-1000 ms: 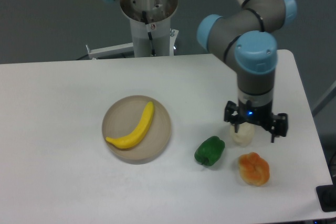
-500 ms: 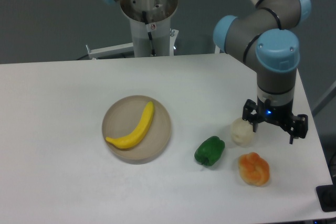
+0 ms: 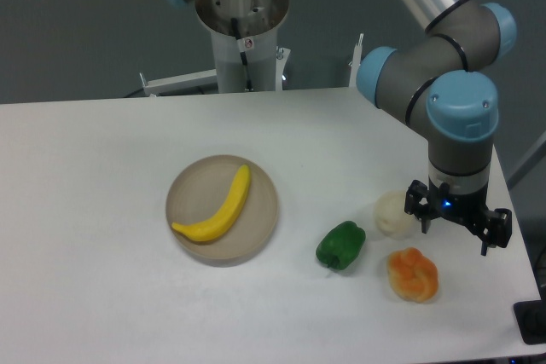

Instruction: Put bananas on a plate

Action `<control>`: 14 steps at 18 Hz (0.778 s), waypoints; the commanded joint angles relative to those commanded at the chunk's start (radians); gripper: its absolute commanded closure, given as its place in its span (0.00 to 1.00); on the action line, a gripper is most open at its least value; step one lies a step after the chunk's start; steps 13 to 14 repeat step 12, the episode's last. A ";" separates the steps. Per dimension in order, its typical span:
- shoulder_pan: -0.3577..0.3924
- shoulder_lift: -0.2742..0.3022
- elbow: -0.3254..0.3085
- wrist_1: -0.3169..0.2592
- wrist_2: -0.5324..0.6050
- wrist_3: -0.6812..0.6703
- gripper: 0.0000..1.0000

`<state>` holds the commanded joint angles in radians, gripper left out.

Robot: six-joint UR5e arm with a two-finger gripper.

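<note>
A single curved yellow banana lies diagonally inside the round beige-grey plate at the middle of the white table. My gripper hangs far to the right of the plate, near the table's right edge. It stands open and empty, with its fingers spread wide, just right of a pale round object and above an orange bread roll.
A green pepper lies right of the plate. A pale whitish round object sits beside my gripper. A lumpy orange-yellow bread roll lies at the front right. The arm's base column stands at the back of the table.
My gripper has moved right and slightly towards the front, away from above the pale round object, which now shows almost fully. The banana and plate have not moved.
</note>
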<state>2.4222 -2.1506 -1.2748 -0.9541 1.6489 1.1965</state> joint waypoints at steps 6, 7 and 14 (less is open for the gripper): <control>-0.020 -0.032 0.028 0.002 0.042 0.000 0.00; -0.020 -0.034 0.029 0.002 0.043 0.000 0.00; -0.035 -0.045 0.041 0.000 0.045 -0.002 0.00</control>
